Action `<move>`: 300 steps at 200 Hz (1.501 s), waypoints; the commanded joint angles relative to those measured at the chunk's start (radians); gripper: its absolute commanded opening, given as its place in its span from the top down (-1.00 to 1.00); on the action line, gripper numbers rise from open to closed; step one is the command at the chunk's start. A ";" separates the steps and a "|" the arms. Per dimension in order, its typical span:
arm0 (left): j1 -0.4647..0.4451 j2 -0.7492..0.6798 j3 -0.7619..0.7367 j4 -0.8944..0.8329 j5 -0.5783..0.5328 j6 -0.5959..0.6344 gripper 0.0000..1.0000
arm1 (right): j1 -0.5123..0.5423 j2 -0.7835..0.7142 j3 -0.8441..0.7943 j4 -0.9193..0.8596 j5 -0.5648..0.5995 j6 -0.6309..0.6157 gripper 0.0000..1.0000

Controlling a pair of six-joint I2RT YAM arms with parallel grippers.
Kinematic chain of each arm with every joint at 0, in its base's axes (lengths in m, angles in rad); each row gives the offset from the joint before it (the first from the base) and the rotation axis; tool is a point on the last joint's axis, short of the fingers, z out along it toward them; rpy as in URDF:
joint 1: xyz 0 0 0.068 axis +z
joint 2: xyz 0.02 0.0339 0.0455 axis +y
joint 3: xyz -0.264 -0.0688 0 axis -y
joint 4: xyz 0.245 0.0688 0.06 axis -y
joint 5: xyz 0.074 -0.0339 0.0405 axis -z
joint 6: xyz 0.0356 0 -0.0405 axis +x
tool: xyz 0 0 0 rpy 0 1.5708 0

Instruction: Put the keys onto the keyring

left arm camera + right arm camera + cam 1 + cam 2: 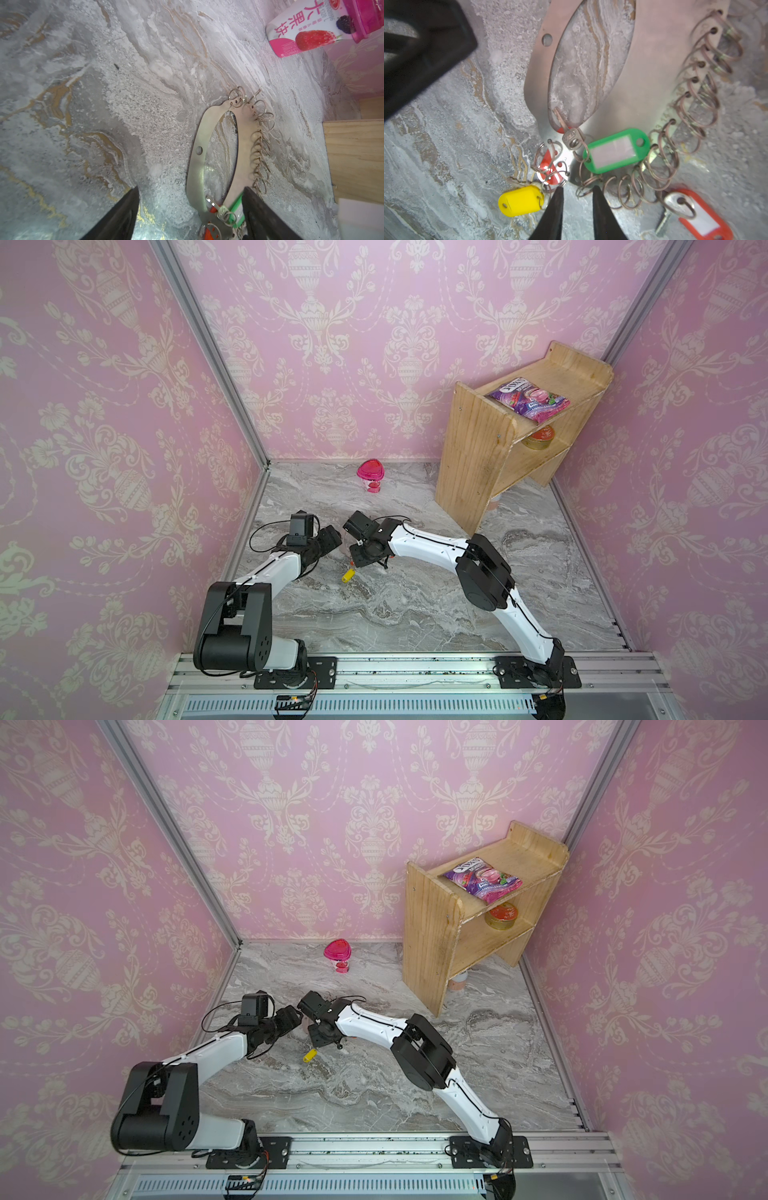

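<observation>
large flat grey-brown crescent metal keyring plate (648,83) lies flat on the grey marbled tabletop (446,145), its small wire rings fanned along the outer edge, so each can be reached from outside. the black-framed white-label key, the one to hang, shows in no view, so its place can't be told; maybe an arm hides it. green plastic tag (615,150) with a small silver key (572,136) rests on the plate. yellow plastic tag (520,200) sits just beside the plate's tip and seems hooked to an end ring. red plastic tag (704,218) lies outside the ring row, hooked or not unclear. right gripper (578,191) is low at the ring row, jaws narrowly apart, nothing pinched that i can see, likely lining up on a ring. left gripper (190,188) is spread wide, straddling the plate's end without clamping, probably to steady it. looks early, no ring opened yet.
</observation>
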 commanded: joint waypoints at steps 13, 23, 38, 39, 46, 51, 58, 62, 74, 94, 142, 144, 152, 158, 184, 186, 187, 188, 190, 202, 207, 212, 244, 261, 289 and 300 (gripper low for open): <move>0.011 -0.025 -0.010 -0.001 -0.003 0.013 -0.60 | 0.008 0.027 0.031 -0.034 0.047 -0.003 0.49; 0.011 -0.026 -0.012 -0.001 -0.004 0.013 -0.60 | 0.009 0.028 0.032 -0.033 0.049 -0.003 0.50; 0.011 -0.026 -0.013 0.000 -0.004 0.013 -0.60 | 0.007 0.034 0.035 -0.032 0.049 -0.005 0.50; 0.011 -0.026 -0.013 0.001 -0.004 0.013 -0.60 | 0.009 0.034 0.036 -0.033 0.049 -0.005 0.50; 0.012 -0.026 -0.013 0.001 -0.004 0.013 -0.60 | 0.009 0.036 0.037 -0.032 0.049 -0.006 0.50; 0.012 -0.026 -0.014 0.001 -0.004 0.013 -0.60 | 0.009 0.037 0.037 -0.031 0.050 -0.006 0.50; 0.012 -0.026 -0.013 0.003 -0.004 0.013 -0.60 | 0.011 0.038 0.039 -0.031 0.052 -0.008 0.50; 0.012 -0.026 -0.013 0.002 -0.005 0.013 -0.60 | 0.011 0.039 0.040 -0.031 0.051 -0.010 0.49; 0.012 -0.027 -0.014 0.002 -0.004 0.013 -0.60 | 0.012 0.040 0.046 -0.032 0.053 -0.014 0.49; 0.014 -0.027 -0.015 0.004 -0.002 0.013 -0.60 | 0.013 0.048 0.061 -0.039 0.056 -0.018 0.48; 0.015 -0.029 -0.017 0.004 -0.003 0.012 -0.60 | 0.014 0.056 0.062 -0.054 0.080 -0.023 0.56; 0.015 -0.029 -0.018 0.004 -0.002 0.013 -0.60 | 0.015 0.057 0.063 -0.054 0.081 -0.023 0.56; 0.016 -0.029 -0.017 0.004 -0.003 0.013 -0.60 | 0.014 0.059 0.065 -0.055 0.082 -0.025 0.57; 0.016 -0.029 -0.018 0.004 -0.002 0.013 -0.60 | 0.014 0.061 0.068 -0.058 0.083 -0.025 0.58; 0.017 -0.032 -0.018 0.006 -0.002 0.011 -0.60 | 0.015 0.062 0.069 -0.061 0.089 -0.025 0.66; 0.017 -0.032 -0.017 0.006 -0.002 0.011 -0.60 | 0.015 0.062 0.067 -0.061 0.089 -0.025 0.66; 0.017 -0.033 -0.018 0.006 -0.002 0.011 -0.60 | 0.014 0.061 0.067 -0.061 0.089 -0.025 0.67; 0.017 -0.033 -0.018 0.006 -0.001 0.011 -0.60 | 0.014 0.061 0.067 -0.061 0.089 -0.025 0.68; 0.017 -0.033 -0.019 0.006 -0.001 0.011 -0.60 | 0.014 0.060 0.065 -0.060 0.090 -0.025 0.68; 0.017 -0.035 -0.018 0.006 -0.001 0.011 -0.60 | 0.014 0.053 0.059 -0.058 0.091 -0.025 0.72; 0.017 -0.035 -0.019 0.006 -0.001 0.011 -0.60 | 0.015 0.049 0.055 -0.057 0.089 -0.025 0.73; 0.018 -0.036 -0.019 0.006 -0.002 0.011 -0.60 | 0.015 0.045 0.051 -0.055 0.088 -0.026 0.75; 0.018 -0.038 -0.018 0.007 -0.001 0.010 -0.60 | 0.017 0.013 0.010 -0.047 0.086 -0.041 1.00; 0.018 -0.041 -0.019 0.007 0.000 0.008 -0.60 | 0.016 -0.017 -0.024 -0.033 0.085 -0.064 1.00; 0.018 -0.054 -0.018 0.002 0.003 0.012 -0.60 | 0.017 -0.088 -0.091 -0.002 0.075 -0.124 1.00; 0.017 -0.060 -0.018 0.001 0.004 0.013 -0.60 | 0.016 -0.107 -0.114 0.014 0.057 -0.148 1.00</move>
